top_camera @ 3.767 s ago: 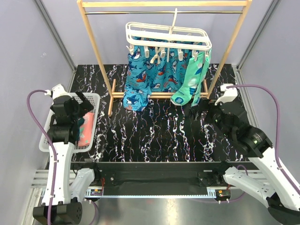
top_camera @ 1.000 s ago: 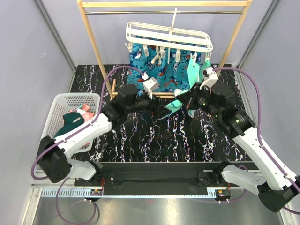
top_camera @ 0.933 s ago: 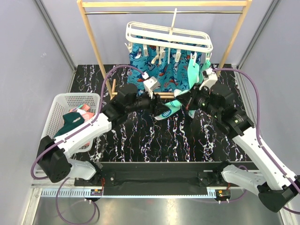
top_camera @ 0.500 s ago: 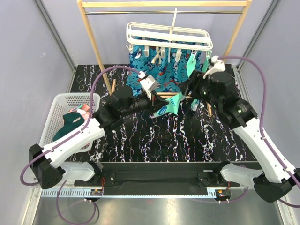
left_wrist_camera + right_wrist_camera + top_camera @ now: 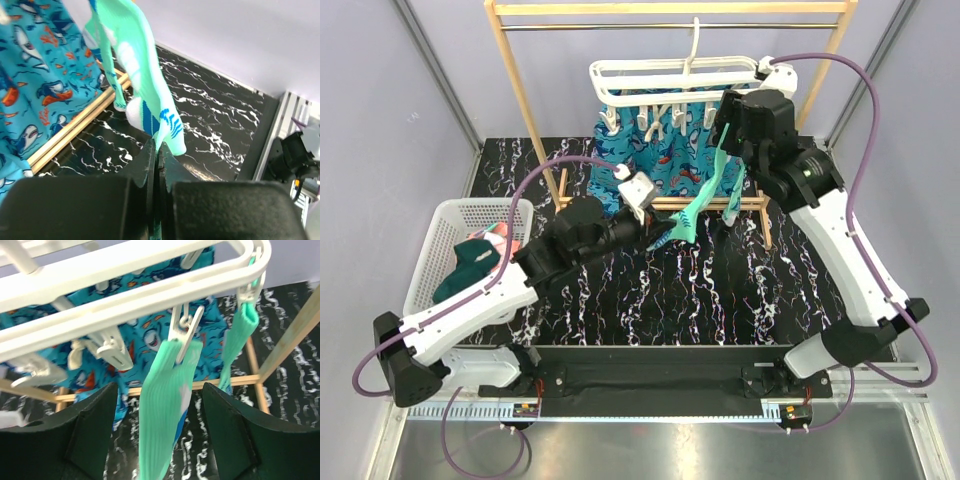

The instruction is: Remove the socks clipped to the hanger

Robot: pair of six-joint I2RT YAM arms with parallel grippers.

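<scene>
The left gripper [image 5: 155, 155] is pinching the toe of a mint-green sock [image 5: 131, 65], with its fingers pressed together on the fabric, well above the table in front of the wooden stand [image 5: 525, 100]. The cuff of this sock is hanging in a peg [image 5: 186, 330] near the right end of the hanger [image 5: 670, 72]. The sock is therefore lying stretched on a slant, from the peg down and to the left toward the left gripper.

The right gripper [image 5: 160, 410] is hovering high at that end of the hanger with its fingers apart. In its wrist view the peg and cuff are sitting just ahead, framed between the two fingers and apart from them. So the right arm is nearer to the peg. I judge it is going to squeeze the peg while the left arm is pulling along the sock's length.

The blue shark cloth [image 5: 650, 160] and another mint-green sock [image 5: 240, 335] are also hanging clipped.
</scene>
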